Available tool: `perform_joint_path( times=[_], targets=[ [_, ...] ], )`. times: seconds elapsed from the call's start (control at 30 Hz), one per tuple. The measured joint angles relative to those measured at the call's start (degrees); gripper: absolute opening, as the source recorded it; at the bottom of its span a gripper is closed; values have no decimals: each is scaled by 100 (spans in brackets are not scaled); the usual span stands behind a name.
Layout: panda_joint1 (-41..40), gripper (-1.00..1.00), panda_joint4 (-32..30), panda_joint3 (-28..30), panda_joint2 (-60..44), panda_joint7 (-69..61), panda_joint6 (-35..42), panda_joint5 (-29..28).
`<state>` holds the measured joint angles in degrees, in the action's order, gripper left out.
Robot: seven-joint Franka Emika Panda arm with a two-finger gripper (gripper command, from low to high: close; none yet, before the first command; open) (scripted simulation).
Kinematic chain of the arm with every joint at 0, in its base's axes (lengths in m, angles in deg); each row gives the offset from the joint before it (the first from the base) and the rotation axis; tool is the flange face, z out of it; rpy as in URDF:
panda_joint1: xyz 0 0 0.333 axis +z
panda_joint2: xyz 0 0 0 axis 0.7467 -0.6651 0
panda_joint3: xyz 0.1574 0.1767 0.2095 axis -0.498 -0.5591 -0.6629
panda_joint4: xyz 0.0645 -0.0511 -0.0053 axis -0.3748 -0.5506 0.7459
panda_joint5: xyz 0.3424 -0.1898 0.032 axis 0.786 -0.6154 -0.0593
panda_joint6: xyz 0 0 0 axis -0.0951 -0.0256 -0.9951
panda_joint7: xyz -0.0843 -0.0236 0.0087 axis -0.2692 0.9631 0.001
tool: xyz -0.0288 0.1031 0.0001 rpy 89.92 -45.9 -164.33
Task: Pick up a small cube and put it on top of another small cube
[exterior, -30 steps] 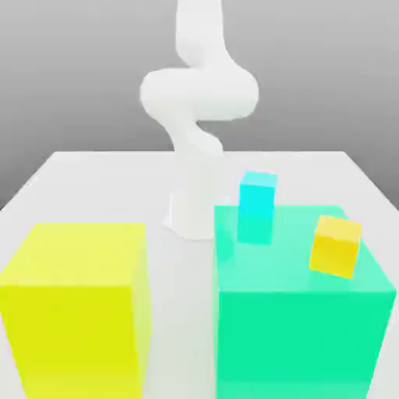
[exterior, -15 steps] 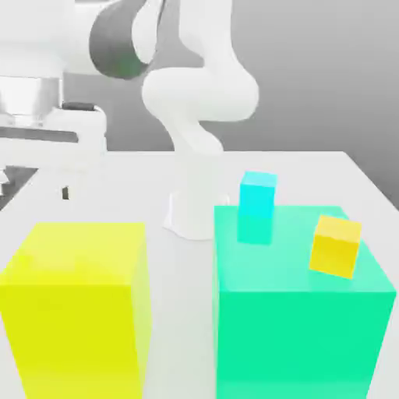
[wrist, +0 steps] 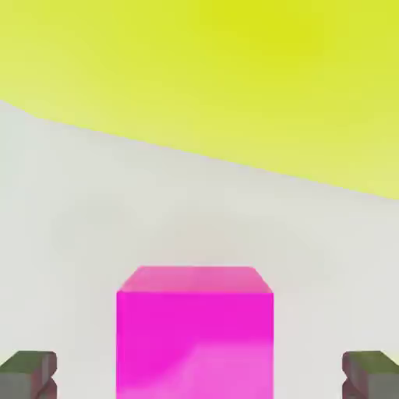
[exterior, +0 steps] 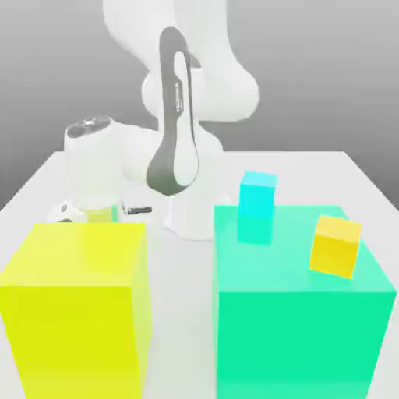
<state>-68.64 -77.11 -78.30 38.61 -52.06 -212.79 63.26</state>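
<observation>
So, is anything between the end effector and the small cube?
Nothing visible does. The magenta cube sits directly ahead of the open end effector, on the table; the big yellow block stands beyond it.

Bright, even, flat light all over. The desk [exterior: 354, 175] glows pale with soft, faint shadows. Both views look soft and blurry. The big yellow block [exterior: 76, 304] shows a brighter front, and the green block [exterior: 300, 327] a paler top.

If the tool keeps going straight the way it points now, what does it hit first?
Probably the magenta cube: in the hand view it sits centred between the open tool's fingertips, standing on the table. How far off it is remains unclear.
</observation>
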Motion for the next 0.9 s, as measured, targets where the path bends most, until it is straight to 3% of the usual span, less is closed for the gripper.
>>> perform_joint_path(
  times=[0.03, 0.07, 0.27, 0.33, 0.47, 0.57, 0.9],
  targets=[
    [-314, 0, 40, -327, -204, -66, -173, 76],
    [-535, -100, 70, -551, -365, -96, -311, 107],
    [-647, -100, 85, -663, -446, -105, -367, 116],
    [-467, -100, 44, -464, -249, -25, -207, 20],
    [-13, -100, -129, 267, 521, 755, 392, -1039],
    [-169, -100, -248, 322, 1151, 1279, 891, -1780],
    [-1142, -100, 1256, 894, 623, 3035, 1640, -2169]
  ],
)
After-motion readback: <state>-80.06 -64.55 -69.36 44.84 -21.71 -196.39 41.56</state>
